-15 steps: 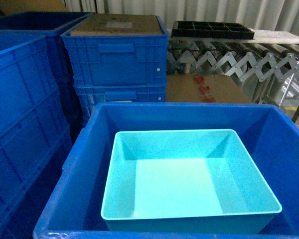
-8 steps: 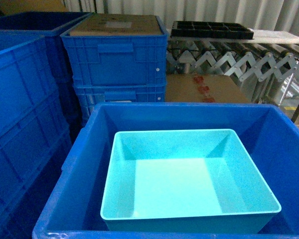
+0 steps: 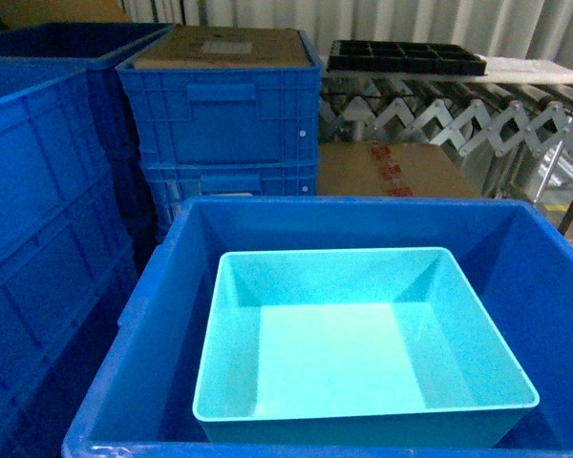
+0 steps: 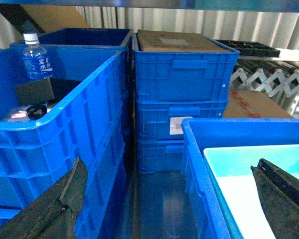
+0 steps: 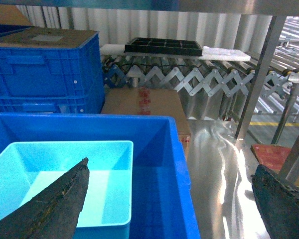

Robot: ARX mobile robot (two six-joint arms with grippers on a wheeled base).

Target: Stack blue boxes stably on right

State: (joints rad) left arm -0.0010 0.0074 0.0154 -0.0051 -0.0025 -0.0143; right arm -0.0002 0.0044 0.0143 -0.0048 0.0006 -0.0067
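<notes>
A light turquoise-blue bin (image 3: 363,343), shallow with sloped walls and a rolled rim, sits upright and empty inside a larger royal-blue tub (image 3: 172,286). In the head view it lies low and central in the tub, nearer the front wall, with bare tub floor showing along its left and right sides. Its opening is only slightly wider than deep, so its long axis appears to run left to right across the robot.

In the left wrist view the left end effector (image 4: 174,199) has its two dark fingers spread wide with nothing between them. The bin's far left corner appears at about mid-height on the right, so the bin lies ahead and to the right of this arm, beyond the tub's left wall.

In the right wrist view the right end effector (image 5: 174,199) is also spread wide and empty. Here the bin (image 5: 60,174) lies ahead and to the left, with the left finger (image 5: 55,204) overlapping it in the picture. Whether either finger touches anything cannot be told.

Neither arm shows in the head view. The bin seems to lie between the two arms, neither clearly nearer.

Behind the tub stand stacked ribbed blue crates (image 3: 220,114), a cardboard carton (image 3: 392,172) and a roller conveyor (image 3: 477,114).
</notes>
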